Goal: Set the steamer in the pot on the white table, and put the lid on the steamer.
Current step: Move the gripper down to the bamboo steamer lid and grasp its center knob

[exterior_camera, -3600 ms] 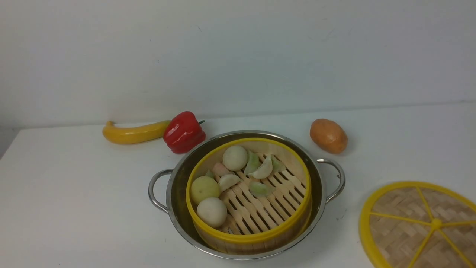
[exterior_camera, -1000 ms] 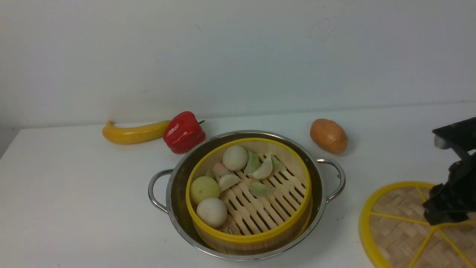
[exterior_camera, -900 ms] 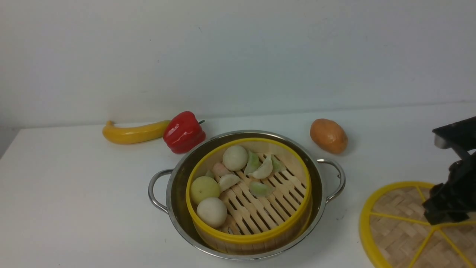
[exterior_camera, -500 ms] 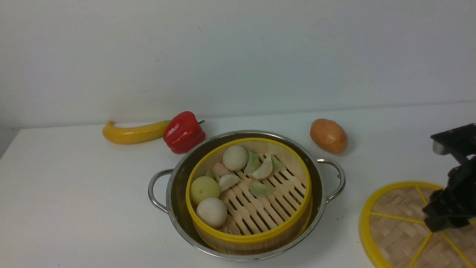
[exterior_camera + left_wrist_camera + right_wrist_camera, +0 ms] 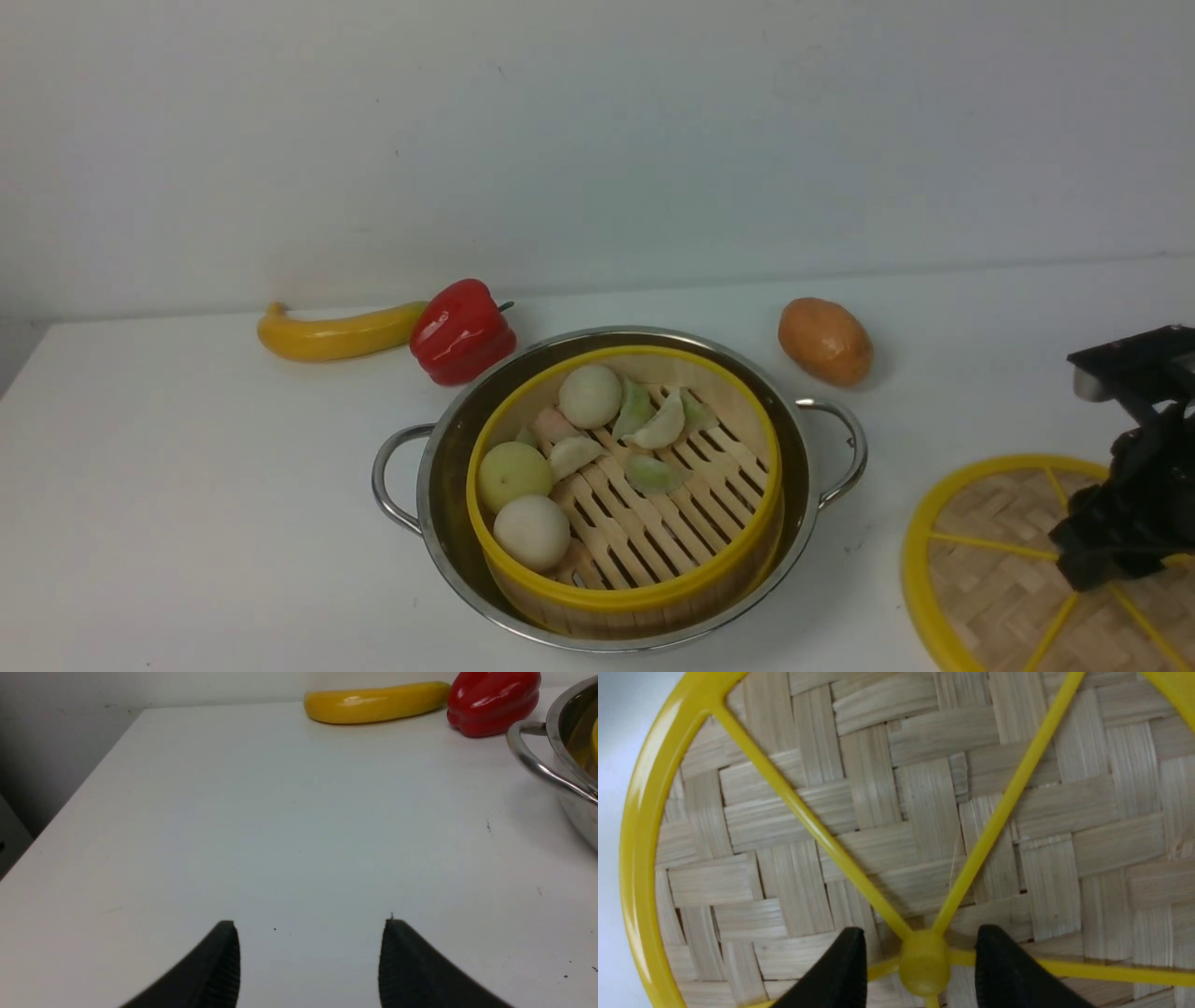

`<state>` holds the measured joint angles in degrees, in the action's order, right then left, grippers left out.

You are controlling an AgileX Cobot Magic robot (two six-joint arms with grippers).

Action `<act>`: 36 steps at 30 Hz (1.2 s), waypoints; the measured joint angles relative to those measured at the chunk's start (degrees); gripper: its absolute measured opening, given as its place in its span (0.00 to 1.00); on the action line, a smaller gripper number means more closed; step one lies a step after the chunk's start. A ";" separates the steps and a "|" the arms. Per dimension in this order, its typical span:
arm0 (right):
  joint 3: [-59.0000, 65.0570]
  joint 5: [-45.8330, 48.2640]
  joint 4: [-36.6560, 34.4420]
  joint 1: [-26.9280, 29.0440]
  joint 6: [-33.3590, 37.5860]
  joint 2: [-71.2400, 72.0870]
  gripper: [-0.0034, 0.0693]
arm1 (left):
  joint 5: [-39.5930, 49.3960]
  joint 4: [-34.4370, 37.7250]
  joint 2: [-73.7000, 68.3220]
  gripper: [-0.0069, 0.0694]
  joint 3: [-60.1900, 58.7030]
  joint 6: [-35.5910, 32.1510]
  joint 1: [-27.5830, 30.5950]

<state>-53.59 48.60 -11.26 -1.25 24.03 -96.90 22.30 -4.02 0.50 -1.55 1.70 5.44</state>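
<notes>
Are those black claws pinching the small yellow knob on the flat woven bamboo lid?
Apart. Right wrist view: the right gripper straddles the small yellow knob, bare gaps on both sides.

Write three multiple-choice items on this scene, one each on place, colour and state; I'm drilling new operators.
1. Where is the steamer? A in the pot; B against the banana; C beside the potato.
2. What colour is the pepper? A green; B red; C purple.
3. How is the right end effector? A shut on the potato; B out of view; C open, straddling the lid's knob.
Answers: 1 A, the pot's wall rings it. 2 B, it is glossy red. 3 C, gaps show either side of the knob.
</notes>
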 joint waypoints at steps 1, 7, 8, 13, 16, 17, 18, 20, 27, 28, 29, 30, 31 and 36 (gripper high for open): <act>0.00 -0.05 0.22 0.00 0.00 0.00 0.46 | 0.00 0.00 0.00 0.59 0.00 0.00 0.00; 0.00 0.15 0.61 0.00 0.00 0.00 0.36 | 0.00 0.00 0.00 0.59 0.00 0.00 0.00; 0.00 0.34 0.61 0.00 0.00 0.00 0.31 | 0.00 0.00 0.00 0.59 0.00 0.00 0.00; 0.00 0.61 0.65 0.00 0.00 0.00 0.20 | 0.00 0.00 0.00 0.59 0.00 0.00 0.00; -0.07 0.69 0.65 0.00 0.00 0.00 0.20 | 0.00 0.00 0.00 0.59 0.00 0.00 0.00; -0.08 0.74 0.65 0.00 0.00 0.00 0.20 | 0.00 0.00 0.00 0.59 0.00 0.00 0.00; -0.51 1.18 0.86 0.00 0.00 0.00 0.20 | 0.00 0.00 0.00 0.59 0.00 0.00 0.00; -1.48 2.62 0.97 0.00 0.00 0.00 0.20 | 0.00 0.00 0.00 0.59 0.00 0.00 0.00; -9.23 13.64 2.61 0.00 -0.67 0.00 0.20 | 0.00 0.00 0.00 0.59 0.00 0.00 0.00; -10.45 14.99 2.96 0.00 -1.16 0.00 0.20 | 0.00 0.00 0.00 0.59 0.00 0.00 0.00; -11.92 16.43 3.26 0.00 -1.58 0.29 0.20 | 0.00 0.00 0.00 0.59 0.00 0.00 0.00; -12.15 16.64 3.32 0.00 -1.65 0.29 0.20 | 0.00 0.00 0.00 0.59 0.00 0.00 0.00; -14.26 18.32 3.43 0.00 -2.37 0.93 0.20 | 0.00 0.00 0.00 0.59 0.00 0.00 0.00; -21.27 21.62 3.57 0.00 -2.96 2.61 0.20 | 0.00 0.00 0.00 0.59 0.00 0.00 0.00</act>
<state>-74.85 70.21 -7.69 -1.25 21.07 -94.29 22.30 -4.02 0.50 -1.55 1.70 5.44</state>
